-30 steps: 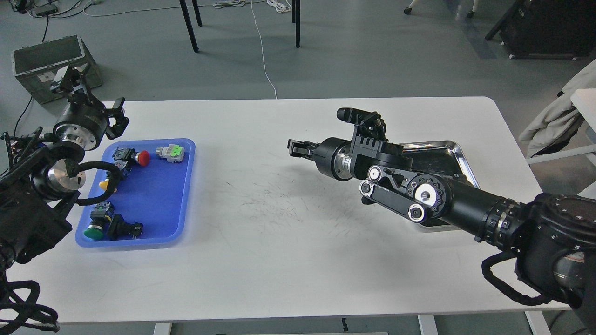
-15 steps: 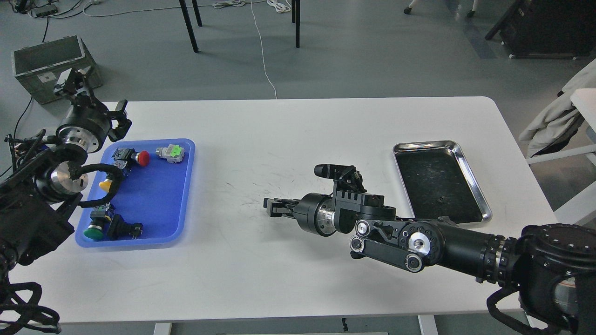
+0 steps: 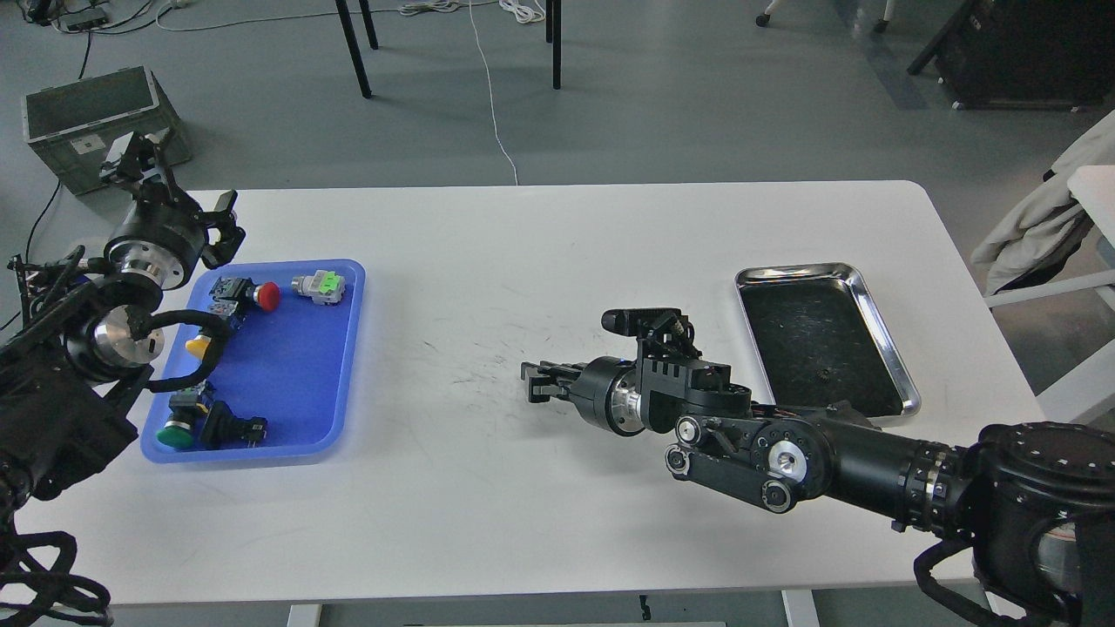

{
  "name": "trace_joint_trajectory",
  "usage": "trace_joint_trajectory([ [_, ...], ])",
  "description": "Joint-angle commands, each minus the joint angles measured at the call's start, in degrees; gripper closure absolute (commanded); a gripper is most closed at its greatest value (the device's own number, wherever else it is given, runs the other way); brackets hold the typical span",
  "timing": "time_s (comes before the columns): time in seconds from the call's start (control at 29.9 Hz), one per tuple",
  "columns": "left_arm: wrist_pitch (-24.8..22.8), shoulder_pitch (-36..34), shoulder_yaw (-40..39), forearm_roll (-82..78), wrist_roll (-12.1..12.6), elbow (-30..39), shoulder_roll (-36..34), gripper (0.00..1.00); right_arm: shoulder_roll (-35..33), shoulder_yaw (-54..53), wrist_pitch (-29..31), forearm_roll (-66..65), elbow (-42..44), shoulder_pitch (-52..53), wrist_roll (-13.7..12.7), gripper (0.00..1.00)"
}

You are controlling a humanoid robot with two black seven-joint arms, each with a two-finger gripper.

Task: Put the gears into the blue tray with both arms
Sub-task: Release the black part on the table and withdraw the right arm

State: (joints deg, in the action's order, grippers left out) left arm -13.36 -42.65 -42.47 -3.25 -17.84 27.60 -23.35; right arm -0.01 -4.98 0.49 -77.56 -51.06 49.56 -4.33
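The blue tray [image 3: 287,383] lies at the table's left and holds several push-button switches with red, yellow and green caps. No gears show in it. My left gripper [image 3: 225,225] hovers over the tray's far left corner, pointing to the back and right, its claws apart and empty. My right gripper [image 3: 533,383] is low over the middle of the table, pointing left toward the tray and well short of it. Its fingers are slightly apart, and I see nothing between them. A tiny dark speck [image 3: 824,376] lies on the steel tray's liner; I cannot tell whether it is a gear.
The shiny steel tray [image 3: 880,335] with a black liner sits at the right, just behind my right forearm. A grey crate [image 3: 87,109] stands on the floor beyond the left corner. Chair legs and cables are behind the table, and a chair with cloth is at the far right.
My right arm swung from in front of the steel tray toward me and left, uncovering it, then drew back slightly right. The left gripper barely shifted.
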Motion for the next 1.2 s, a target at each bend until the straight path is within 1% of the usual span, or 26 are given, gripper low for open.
trace_joint_trajectory([
  [0.0, 0.01, 0.02, -0.07, 0.00, -0.01, -0.01, -0.03, 0.02, 0.01, -0.03, -0.23, 0.04, -0.44, 0.01, 0.11, 0.64],
  [0.03, 0.01, 0.02, 0.02, 0.00, -0.01, -0.01, -0.03, 0.02, 0.01, -0.12, -0.58, 0.21, -0.53, 0.01, 0.19, 0.47],
  [0.07, 0.09, 0.02, 0.02, 0.00, -0.01, -0.01, -0.12, 0.02, 0.01, -0.12, -1.28, 0.39, -0.62, 0.01, 0.20, 0.40],
  [0.1, 0.09, 0.02, 0.02, 0.00, -0.01, -0.01, -0.12, 0.02, 0.01, -0.12, -1.89, 0.57, -0.62, 0.10, 0.20, 0.38],
  [0.2, 0.09, 0.02, 0.02, 0.00, 0.08, -0.01, -0.21, 0.02, 0.01, -0.38, -3.65, 0.83, -0.70, 0.10, 0.37, 0.20],
  [0.37, 0.36, 0.02, 0.02, -0.09, 0.08, 0.08, -0.21, 0.02, 0.01, -4.76, -3.83, 1.36, -0.70, 0.18, 0.37, 0.09],
  [0.5, 0.62, -0.07, 0.02, -0.87, 0.08, 0.43, -0.29, 0.02, 0.01, -11.61, -3.83, 6.09, -0.70, 0.27, 0.46, 0.07],
  [0.67, 0.62, -0.24, -0.07, -3.95, -0.01, 0.61, -0.38, 0.02, 0.01, -23.56, -3.57, 14.70, -0.62, -0.08, 0.46, 0.06],
  [0.8, 0.71, -0.42, -0.07, -4.13, 0.08, 2.10, -1.61, 0.02, 0.01, -32.00, -2.87, 24.01, -0.79, -0.52, 0.55, 0.06],
  [0.9, 0.80, -0.42, 0.02, -4.39, 0.08, 3.77, -2.23, 0.02, -0.08, -37.01, -2.78, 33.84, -0.88, -0.96, 0.64, 0.06],
  [1.0, 0.80, -0.42, 0.02, -5.36, 0.17, 4.13, -2.32, 0.02, -5.16, -42.73, -0.77, 45.97, -0.88, -2.01, 1.07, 0.06],
  [1.07, 0.80, -0.51, 0.02, -6.06, 0.26, 4.21, -2.32, 0.02, -8.85, -47.03, 2.65, 55.19, -0.53, -4.20, 1.16, 0.06],
  [1.17, 0.88, -0.59, 0.02, -8.60, 0.35, 5.44, -2.40, 0.02, -13.69, -52.40, 7.58, 65.49, 0.17, -7.89, 1.16, 0.06],
])
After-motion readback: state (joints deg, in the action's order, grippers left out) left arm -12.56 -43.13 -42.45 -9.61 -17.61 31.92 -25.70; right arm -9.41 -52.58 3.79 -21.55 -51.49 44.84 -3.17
